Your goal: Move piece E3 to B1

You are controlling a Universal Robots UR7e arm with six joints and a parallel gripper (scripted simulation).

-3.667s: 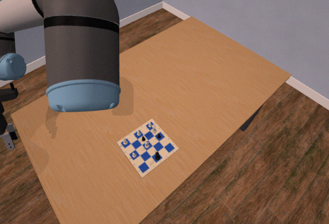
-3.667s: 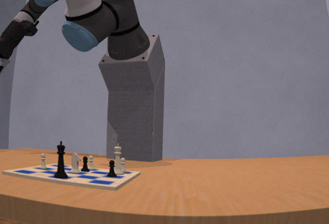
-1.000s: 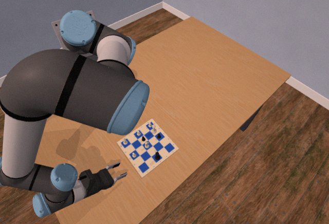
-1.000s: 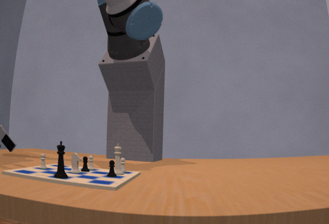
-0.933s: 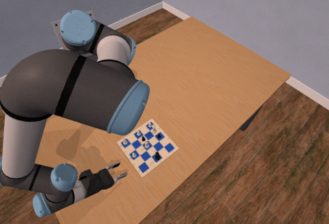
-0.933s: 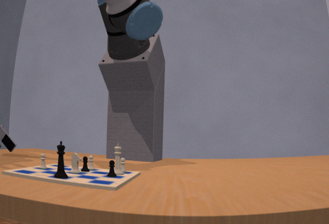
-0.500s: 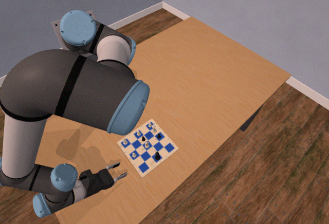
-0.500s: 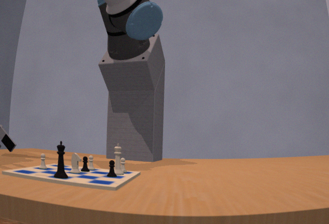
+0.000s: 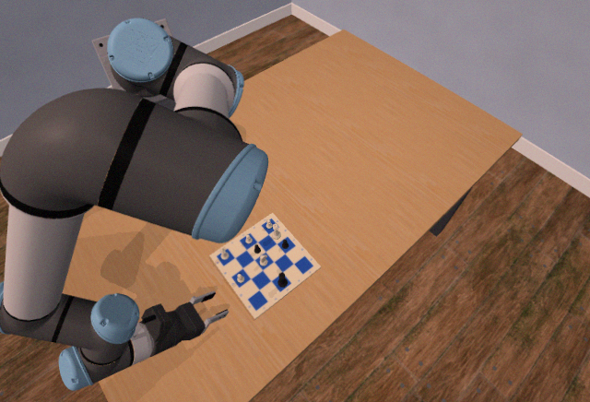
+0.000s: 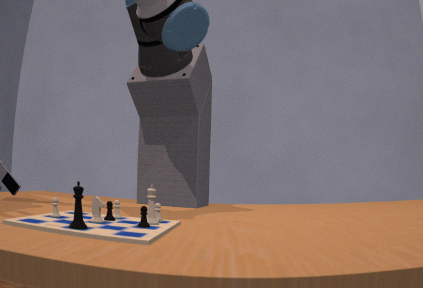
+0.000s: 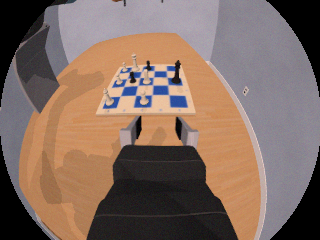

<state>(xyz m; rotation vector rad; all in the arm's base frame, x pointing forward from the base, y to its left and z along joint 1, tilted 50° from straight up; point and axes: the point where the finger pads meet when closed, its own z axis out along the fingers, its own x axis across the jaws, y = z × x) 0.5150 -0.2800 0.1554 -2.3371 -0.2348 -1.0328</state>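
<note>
The piece on E3 is standing somewhere on the small blue-and-cream board, but the edge letters are too small to read, so I cannot tell which of the nine pieces it is. All of them are standing upright: a tall black king, a white knight, a taller white piece and several pawns. The board is lying near the front edge of the wooden table.

The gripper is hovering low just beside the board's near corner, pointing toward it. Its fingers are spread fully apart and are holding nothing.

I am judging this the approach step. To do it well, I am planning to rise above the tallest piece, confirm the square from the edge labels, then descend straight down so the spread fingers straddle only the target and brush no neighbour.
</note>
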